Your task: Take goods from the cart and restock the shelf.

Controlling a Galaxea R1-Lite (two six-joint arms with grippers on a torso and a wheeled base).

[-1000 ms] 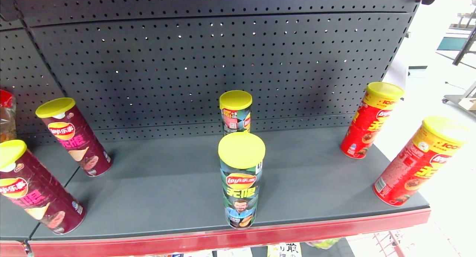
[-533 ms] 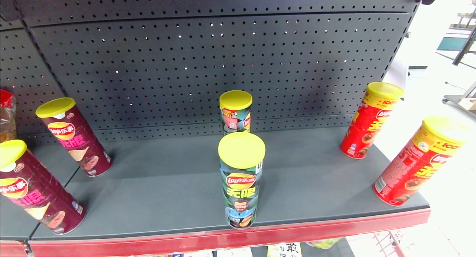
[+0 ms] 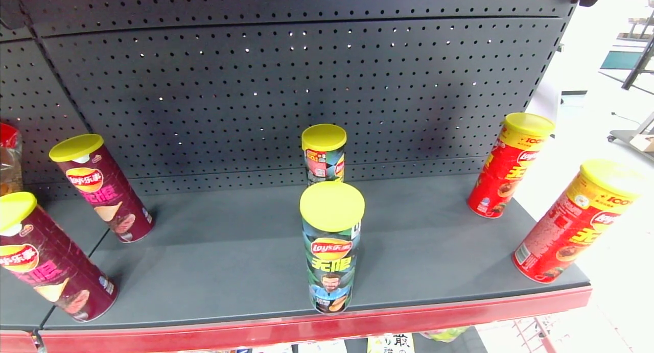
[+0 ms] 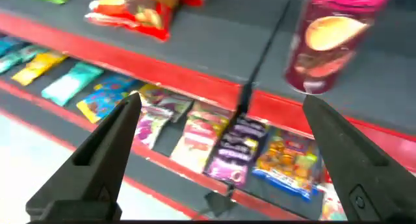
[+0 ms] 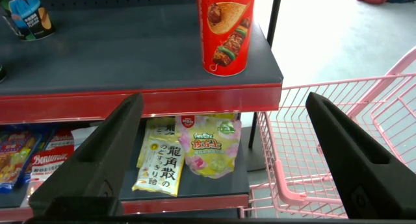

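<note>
Six yellow-lidded chip cans stand upright on the dark grey metal shelf board [image 3: 230, 261], long axes vertical, lids up: maroon cans [image 3: 102, 187] left, green-black cans [image 3: 332, 245] centre, red cans [image 3: 511, 164] right, the front red one near the board's right front corner by the red front lip [image 3: 317, 325]. Nothing differs from the earlier head frames. Bare board separates the pairs; the left gripper [image 4: 222, 100] is spread wide and empty before the lip, and the right gripper [image 5: 224, 97] is likewise wide and empty, near the pink wire cart [image 5: 364, 120] off the shelf's right end.
</note>
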